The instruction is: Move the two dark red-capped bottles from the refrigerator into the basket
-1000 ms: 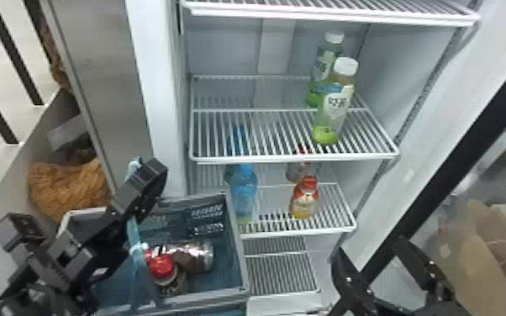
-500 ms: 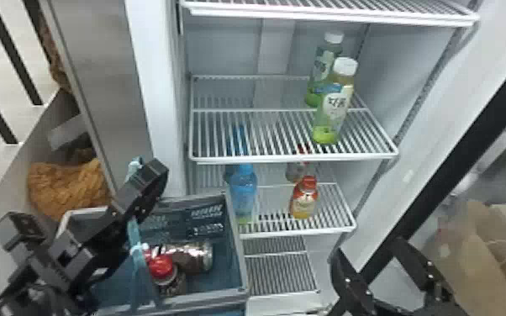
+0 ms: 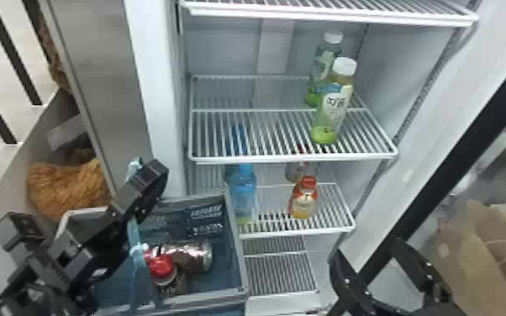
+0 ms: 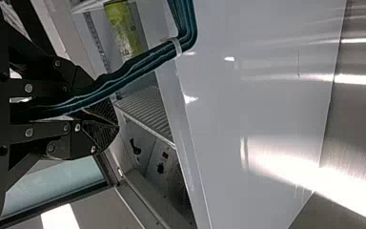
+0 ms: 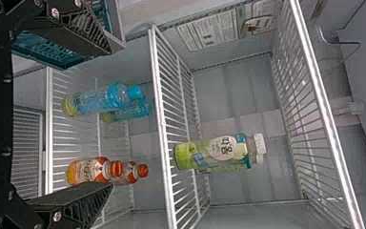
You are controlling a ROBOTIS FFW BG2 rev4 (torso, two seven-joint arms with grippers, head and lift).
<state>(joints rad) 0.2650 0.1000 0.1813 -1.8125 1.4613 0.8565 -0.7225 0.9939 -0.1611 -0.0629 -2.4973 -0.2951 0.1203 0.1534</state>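
Two dark bottles are inside the grey-blue basket [image 3: 239,252] in the head view: an upper bottle [image 3: 195,256] lies on its side, and beside it a nearer one [image 3: 172,285] shows its red cap. My left gripper [image 3: 149,185] is above the basket's left part; in the left wrist view the left gripper [image 4: 110,125] is shut on a teal strap [image 4: 140,67]. Before the fridge at lower right, my right gripper [image 3: 367,248] stands open. Nothing is between the fingers of the right gripper [image 5: 110,117] in the right wrist view, with fridge shelves beyond.
Green-yellow bottles [image 3: 334,105] stand on the refrigerator's middle shelf [image 3: 294,159]. Blue bottles [image 3: 243,189] and orange-red bottles [image 3: 303,201] share the lower shelf [image 3: 328,230]. A fridge side wall [image 3: 159,105] rises behind the basket; the dark-edged door frame [image 3: 454,168] slants along the right.
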